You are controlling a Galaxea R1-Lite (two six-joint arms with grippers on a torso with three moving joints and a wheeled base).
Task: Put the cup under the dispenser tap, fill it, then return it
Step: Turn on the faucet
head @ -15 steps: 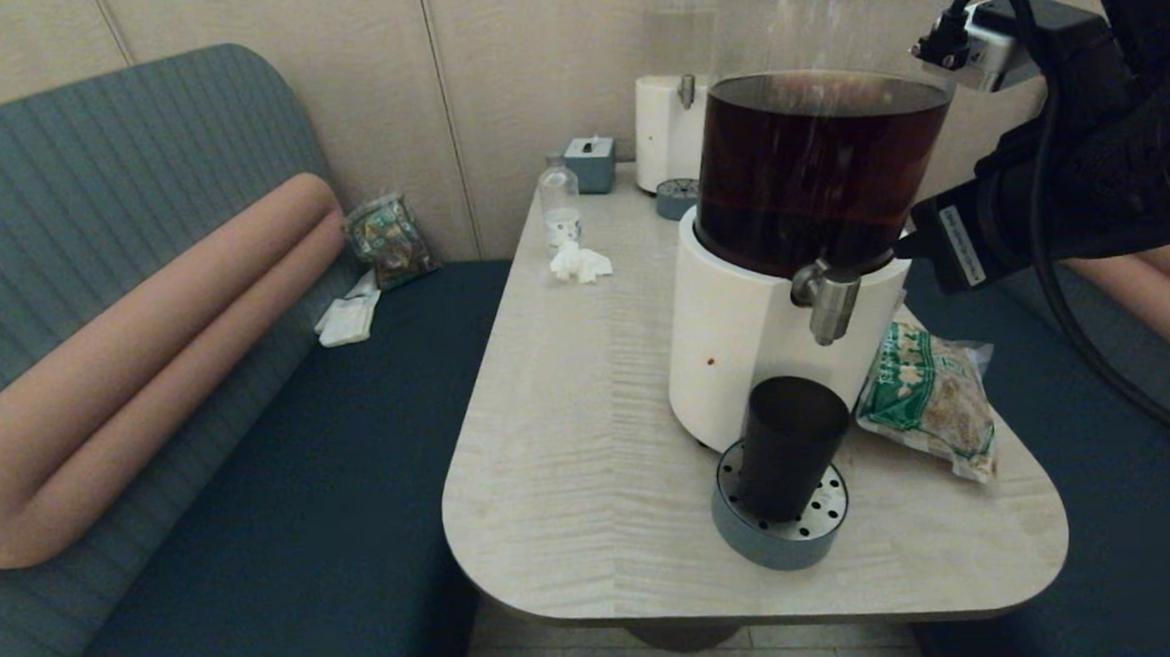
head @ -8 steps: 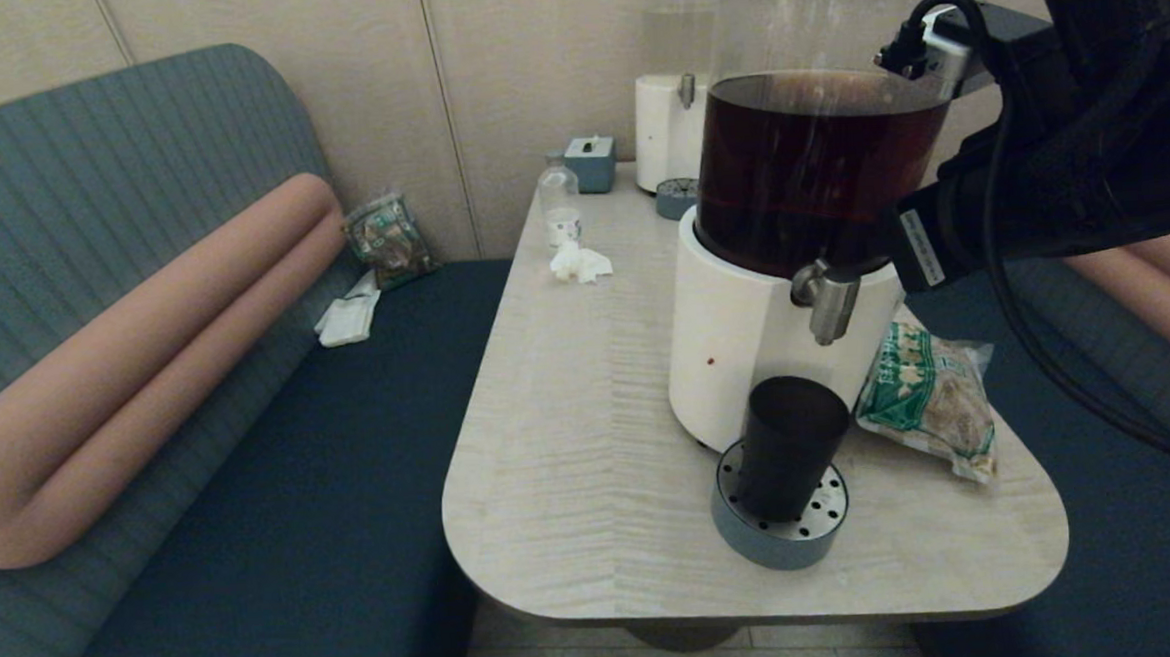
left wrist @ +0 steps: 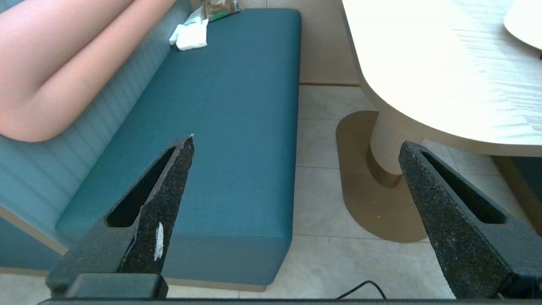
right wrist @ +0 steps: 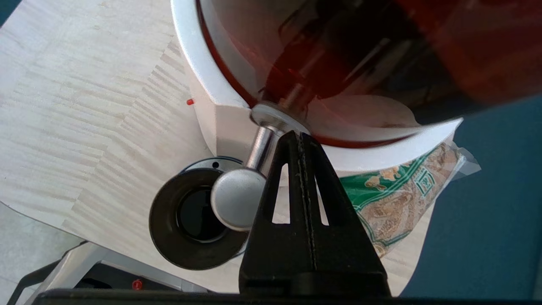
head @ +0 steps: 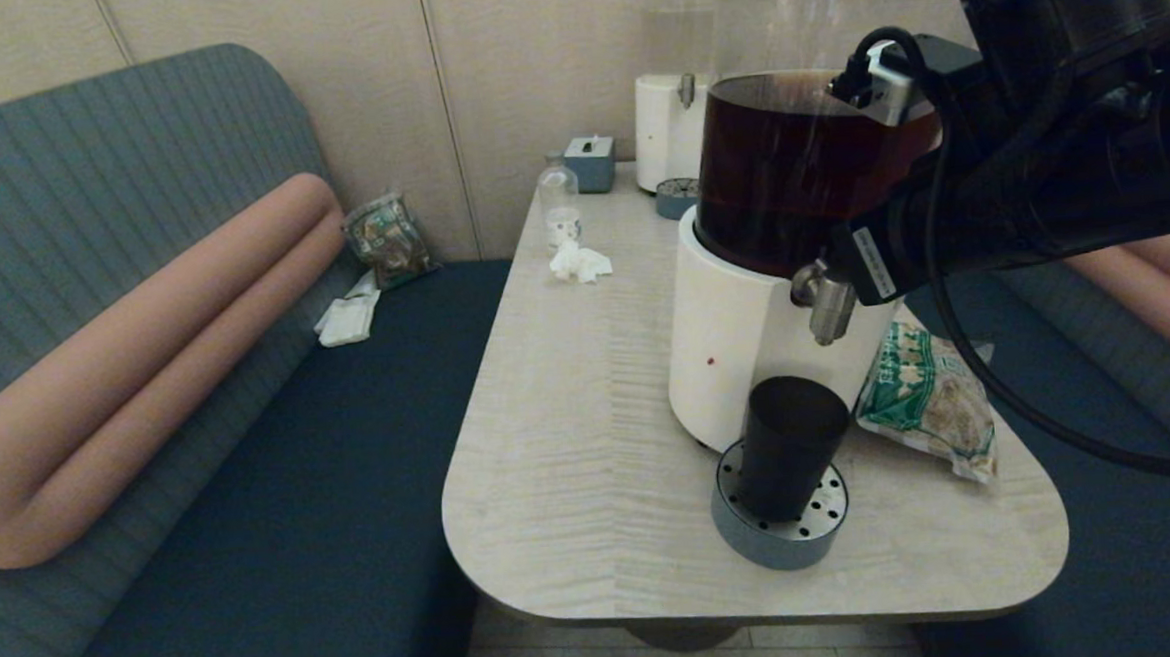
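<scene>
The near-black cup (head: 793,446) stands upright on the round perforated drip tray (head: 786,540), directly below the steel dispenser tap (head: 828,301). The tap sticks out of the white-based dispenser (head: 736,351) holding dark brown drink. My right arm (head: 1038,175) reaches in from the right, its wrist level with the tap. In the right wrist view my right gripper (right wrist: 299,136) is shut and empty. Its tips are beside the tap (right wrist: 237,202), near the tap's flange, with the cup (right wrist: 163,220) below. My left gripper (left wrist: 296,144) hangs open over the floor beside the table, holding nothing.
A green snack bag (head: 929,401) lies right of the dispenser's base. Far along the table (head: 571,449) are a small clear bottle (head: 559,202), a crumpled tissue (head: 580,263), a blue box (head: 591,163) and a second pale dispenser (head: 669,124). A blue bench (head: 303,483) runs along the left.
My right arm has swung left toward the tap, its wrist now covering part of the dark tank. The cup has stayed on the drip tray.
</scene>
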